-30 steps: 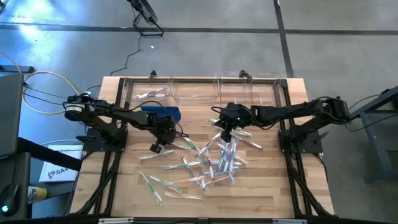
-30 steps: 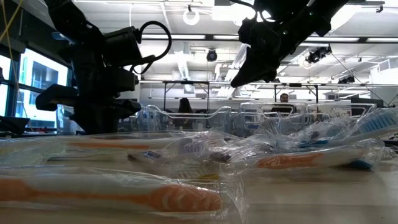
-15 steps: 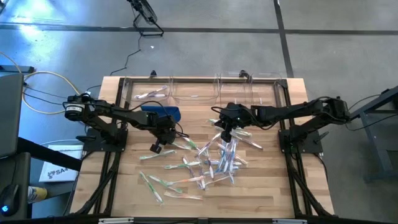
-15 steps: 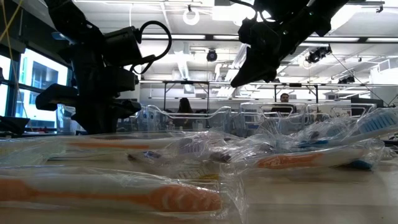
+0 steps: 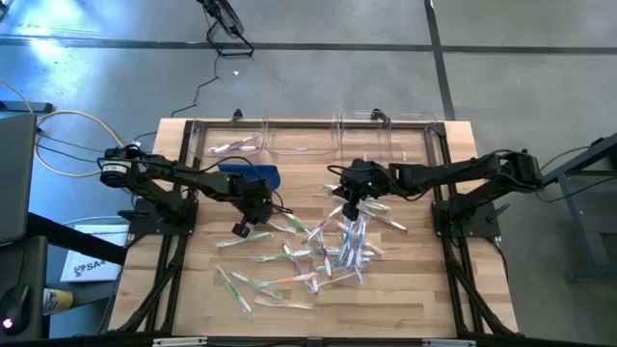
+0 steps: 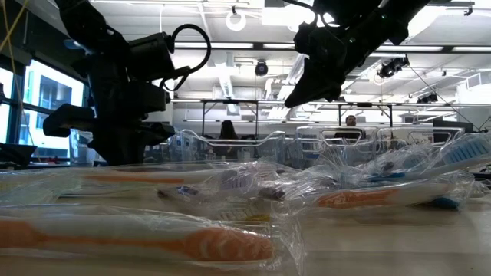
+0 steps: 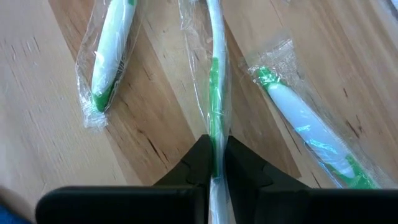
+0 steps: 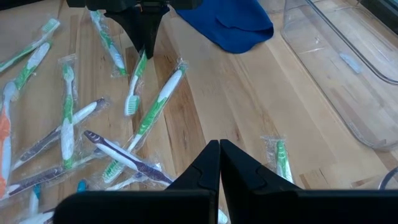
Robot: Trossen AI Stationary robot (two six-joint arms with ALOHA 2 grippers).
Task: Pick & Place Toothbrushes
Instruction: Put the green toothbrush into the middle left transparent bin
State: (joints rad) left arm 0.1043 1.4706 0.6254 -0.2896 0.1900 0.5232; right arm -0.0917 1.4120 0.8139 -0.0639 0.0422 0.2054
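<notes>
Several wrapped toothbrushes [image 5: 333,253] lie scattered on the wooden table, and some fill the foreground of the low view [image 6: 192,241]. My left gripper [image 7: 214,163] stands left of the heap [image 5: 251,217] and is shut on a green-and-white toothbrush [image 7: 213,68]. The right wrist view shows this too [image 8: 142,53]. My right gripper [image 8: 219,155] hangs shut and empty over the heap's far side [image 5: 351,205]. My left gripper pinches the green-and-white toothbrush by its handle [image 7: 215,134], wrapper and all, between its two fingers. The fingers slant down from above. The toothbrush runs on ahead of them, and its bristle head [image 8: 131,104] is low by the table. I cannot tell whether it is lifted clear.
Clear plastic bins [image 5: 308,140] line the far edge, and the left one holds a toothbrush [image 5: 236,146]. A blue cloth [image 5: 253,175] lies just beyond my left gripper. Two more green toothbrushes [image 7: 109,56] [image 7: 308,130] flank the held one.
</notes>
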